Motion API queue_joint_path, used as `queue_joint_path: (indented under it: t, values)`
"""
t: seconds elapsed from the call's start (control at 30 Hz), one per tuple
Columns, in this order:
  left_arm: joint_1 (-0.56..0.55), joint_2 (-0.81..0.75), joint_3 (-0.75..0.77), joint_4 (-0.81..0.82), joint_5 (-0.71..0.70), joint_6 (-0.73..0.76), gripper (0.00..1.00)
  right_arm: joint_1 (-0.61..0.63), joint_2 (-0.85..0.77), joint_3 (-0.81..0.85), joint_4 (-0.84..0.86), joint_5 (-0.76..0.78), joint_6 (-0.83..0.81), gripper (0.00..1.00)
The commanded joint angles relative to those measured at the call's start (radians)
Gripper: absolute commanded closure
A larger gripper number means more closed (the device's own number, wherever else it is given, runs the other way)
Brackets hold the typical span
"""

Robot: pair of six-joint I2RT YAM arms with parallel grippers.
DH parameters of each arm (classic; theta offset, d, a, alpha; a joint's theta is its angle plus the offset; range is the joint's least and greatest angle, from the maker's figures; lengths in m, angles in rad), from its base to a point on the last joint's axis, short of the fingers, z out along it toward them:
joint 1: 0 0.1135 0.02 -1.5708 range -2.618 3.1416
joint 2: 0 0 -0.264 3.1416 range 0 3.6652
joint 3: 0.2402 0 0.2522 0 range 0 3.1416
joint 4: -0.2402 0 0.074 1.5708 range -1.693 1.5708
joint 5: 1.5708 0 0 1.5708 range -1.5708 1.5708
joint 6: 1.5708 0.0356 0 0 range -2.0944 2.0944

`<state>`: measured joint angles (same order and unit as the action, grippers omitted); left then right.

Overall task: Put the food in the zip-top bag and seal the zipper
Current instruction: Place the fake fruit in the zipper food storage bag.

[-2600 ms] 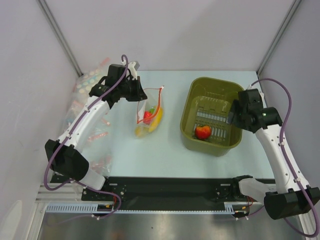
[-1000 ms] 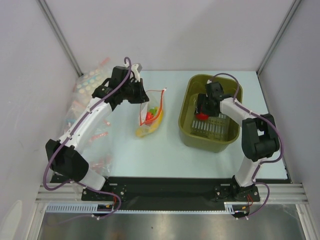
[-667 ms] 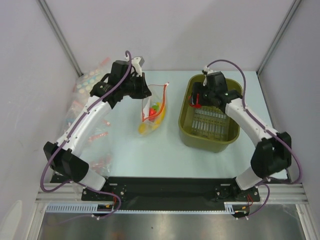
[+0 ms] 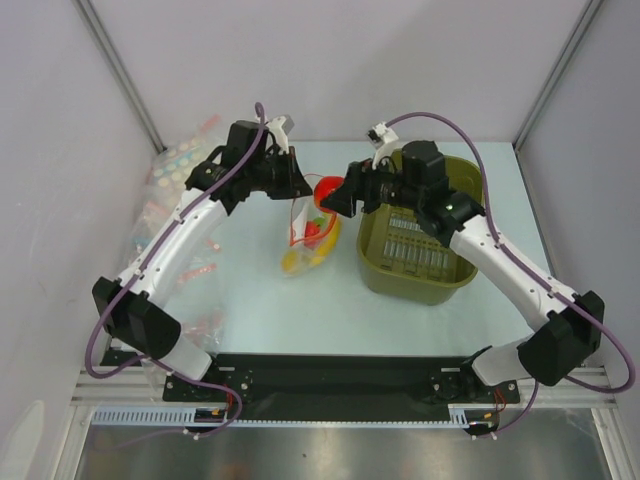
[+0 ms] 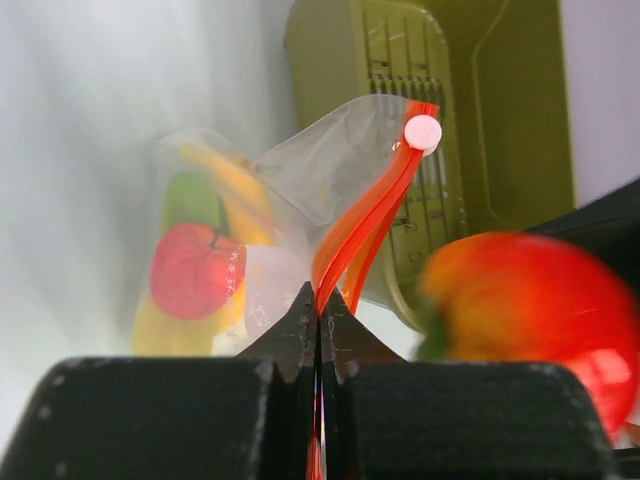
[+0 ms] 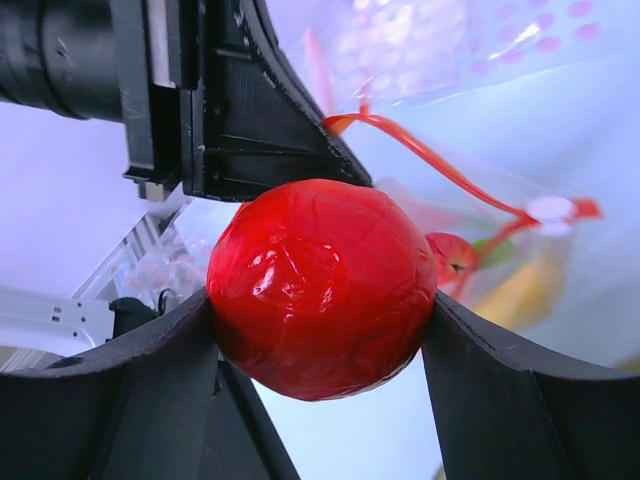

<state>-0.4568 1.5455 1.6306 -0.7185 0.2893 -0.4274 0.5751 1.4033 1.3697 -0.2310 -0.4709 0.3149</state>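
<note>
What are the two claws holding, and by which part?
Left gripper pinches the zipper at the mouth of the zip-top bag; right gripper clamps a red fruit across its sides.

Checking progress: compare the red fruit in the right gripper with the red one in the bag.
The held red fruit is clamped in the right gripper, outside the zip-top bag near its mouth; the bagged red fruit lies inside, against the banana. The held red fruit is bare; the bagged red fruit shows through clear plastic. Both are round and red.
</note>
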Motion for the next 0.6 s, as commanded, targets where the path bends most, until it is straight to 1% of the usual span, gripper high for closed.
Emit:
queue_joint_path:
  t: [0.0,0.03,0.07,0.13,0.3,0.37,0.47,0.5,0.53,0.57]
  values:
    - [-0.006,-0.079,0.003,0.082,0.079,-0.048,1.0,0.055,0.048,0.042,0.091,-0.02,0.007,0.63]
    - [-0.009,-0.096,-0.001,0.099,0.097,-0.051,1.0,0.092,0.066,0.055,0.072,-0.002,0.0,0.63]
    - [-0.01,-0.102,0.0,0.102,0.106,-0.057,1.0,0.104,0.11,0.063,0.058,0.033,-0.016,0.63]
    - [-0.011,-0.12,0.008,0.102,0.109,-0.057,1.0,0.127,0.149,0.075,0.021,0.075,-0.019,0.63]
    - [-0.013,-0.148,0.023,0.1,0.117,-0.065,1.0,0.137,0.221,0.039,0.029,0.144,0.022,0.63]
    - [-0.013,-0.16,0.021,0.09,0.12,-0.068,1.0,0.138,0.23,0.045,0.007,0.175,0.035,0.61]
    - [-0.013,-0.18,0.008,0.076,0.108,-0.063,1.0,0.153,0.218,0.062,-0.021,0.213,0.036,0.26]
    - [-0.013,-0.182,0.003,0.073,0.1,-0.063,1.0,0.16,0.206,0.058,-0.018,0.219,0.03,0.04]
    - [-0.011,-0.183,0.0,0.059,0.091,-0.063,1.0,0.164,0.174,0.054,-0.019,0.232,0.023,0.0]
    - [-0.013,-0.185,-0.008,0.056,0.079,-0.063,1.0,0.169,0.158,0.054,-0.024,0.254,0.024,0.0]
